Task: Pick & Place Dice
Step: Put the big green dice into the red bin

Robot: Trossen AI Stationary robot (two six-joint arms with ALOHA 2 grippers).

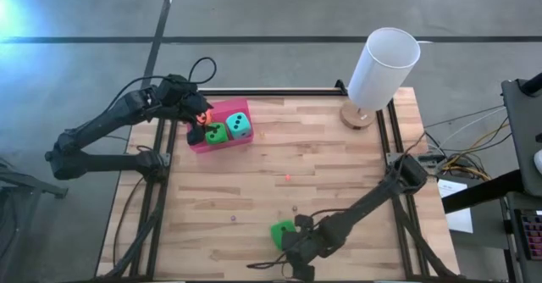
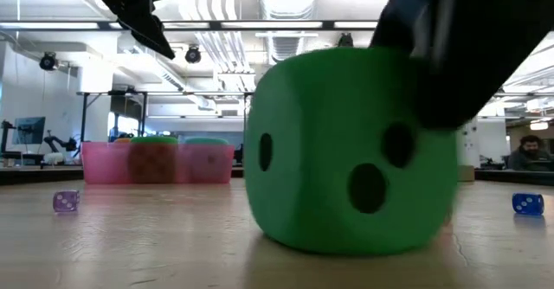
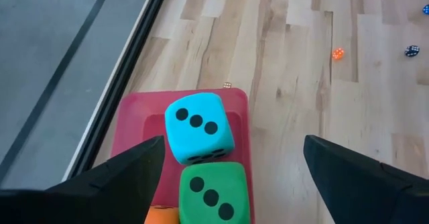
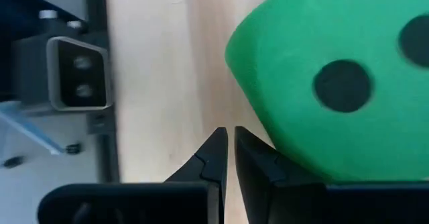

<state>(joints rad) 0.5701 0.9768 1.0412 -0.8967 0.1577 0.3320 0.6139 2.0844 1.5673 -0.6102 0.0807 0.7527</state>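
High view: three soft dice in pink plastic bin (image 1: 241,109) far left, beneath spread-open left gripper (image 1: 196,124); green foam die (image 1: 282,231) near, beside pinched-empty right gripper (image 1: 295,247).

Bare wood mid-table (image 1: 322,156); white cylinder (image 1: 383,67) blocks the far right corner
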